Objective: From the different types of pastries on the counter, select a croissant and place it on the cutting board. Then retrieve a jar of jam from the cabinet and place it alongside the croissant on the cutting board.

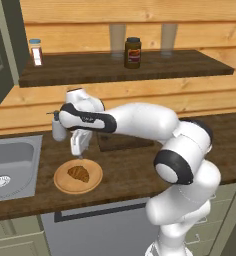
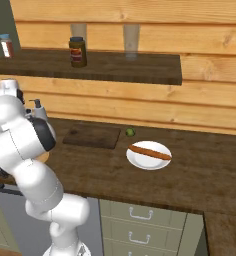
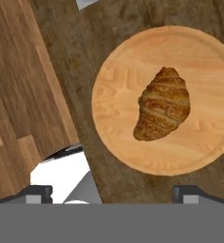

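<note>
Arm bent low to the left, gripper [image 1: 78, 151] hanging over the croissant [image 1: 78, 173] on its round plate [image 1: 61, 182].

The arm folds at the elbow and reaches left across the counter [image 1: 130, 172], hand pointing down just above the plate near the sink [image 1: 12, 167]. In the hand view the two fingertips [image 3: 38, 192] sit wide apart with nothing between them, the croissant lying untouched below. The cutting board [image 2: 91, 135] lies further back on the counter, partly hidden behind the forearm in the left base view. A long stick pastry [image 2: 149, 152] rests on a white plate [image 2: 140, 161] well to the right. A dark jar [image 1: 132, 52] and a small bottle [image 1: 36, 52] stand on the shelf [image 1: 140, 67]; the bottle's label is too small to read.
</note>
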